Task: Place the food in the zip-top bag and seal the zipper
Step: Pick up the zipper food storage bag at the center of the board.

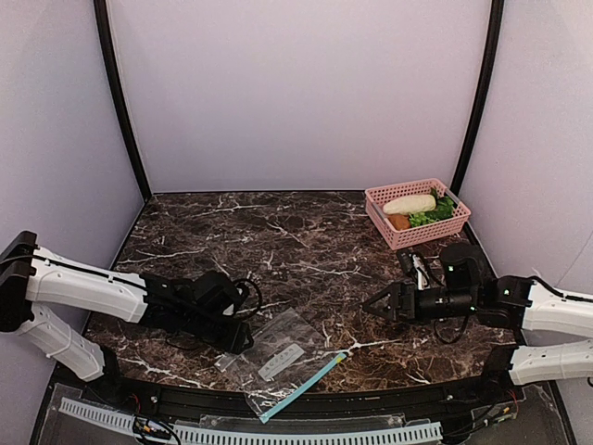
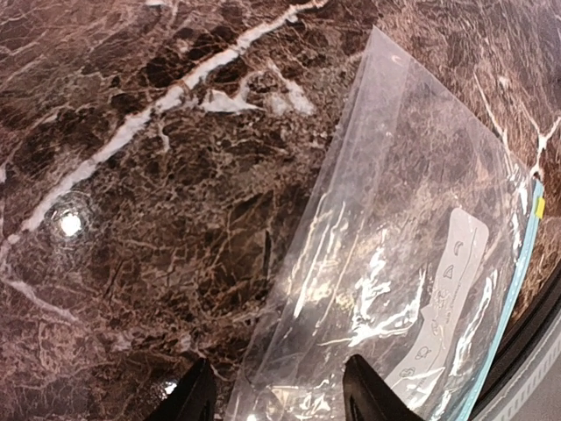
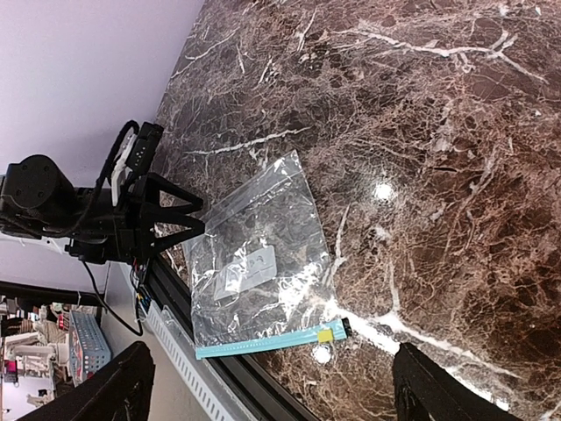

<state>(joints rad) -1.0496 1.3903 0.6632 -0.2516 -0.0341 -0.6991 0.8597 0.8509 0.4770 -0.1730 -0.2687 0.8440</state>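
Dark marble counter: carries all items.

Left gripper: low over the counter near its near edge, left of centre. The jaws stand partly apart, astride the left corner of the zip-top bag. No clamp on the plastic is visible.

Right gripper: right of centre and pointing left, well apart from the bag. Its jaws are spread wide and hold nothing.

Pink basket: at the far right corner of the counter.

Zip-top bag: flat and empty at the near edge, between the two grippers.

Food: all in the basket. Green leafy pieces lie on the right, a brown-orange lump on the near side and a pale long piece on top.

Zipper: teal strip on the bag's side along the counter's near edge.

White label: mid-bag.
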